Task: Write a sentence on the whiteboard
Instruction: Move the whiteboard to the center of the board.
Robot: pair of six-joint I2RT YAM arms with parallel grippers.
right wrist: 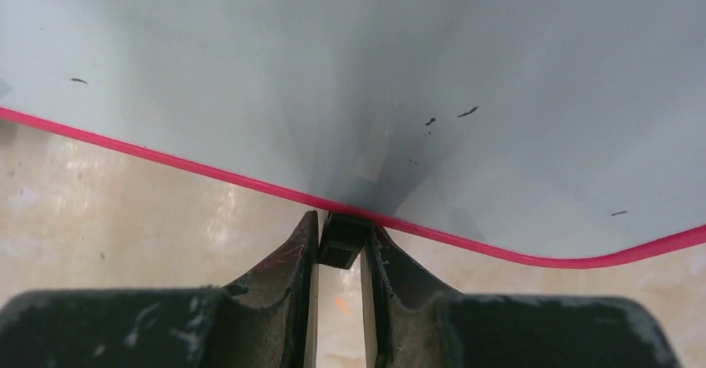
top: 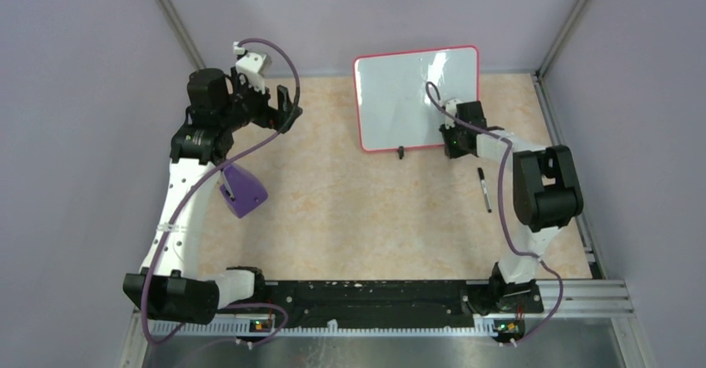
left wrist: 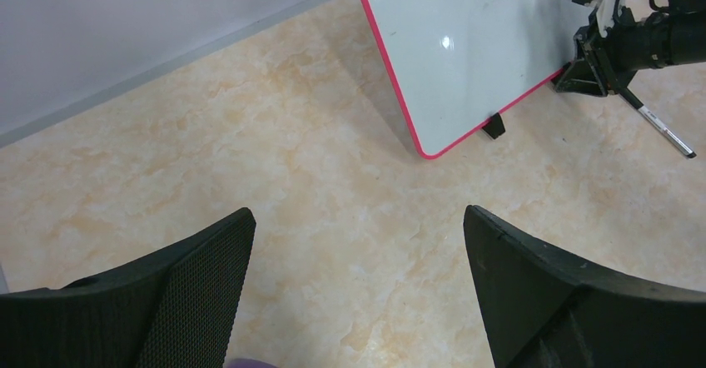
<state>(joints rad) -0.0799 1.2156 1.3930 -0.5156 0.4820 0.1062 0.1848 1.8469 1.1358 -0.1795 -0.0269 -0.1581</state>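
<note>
Red-rimmed whiteboard (top: 408, 93) at the far middle of the table (top: 358, 218), near edge down on small black feet, lying back or leaning, hard to tell which. No writing on it yet, only a few tiny black specks. Right gripper (right wrist: 343, 228) at the board's near right edge, fingers (right wrist: 283, 260) squeezed in on one black foot (right wrist: 344, 247), seeming to touch both sides of it. Left gripper (left wrist: 358, 216) spread wide, holding nothing, off to the left and well apart from the board. Black marker (top: 484, 189) lying loose on the table just beside the right arm. Could slip out of the pinch with so small a foot, then tip or slide. Could bend or snap the foot with a hard pull. Could knock the marker rolling with a swing of the right elbow. Walls close behind the board and along the right side, so little room there. Plenty of bare table in the middle and toward the front. Purple block (top: 243, 189) by the left arm, out of the way.
</note>
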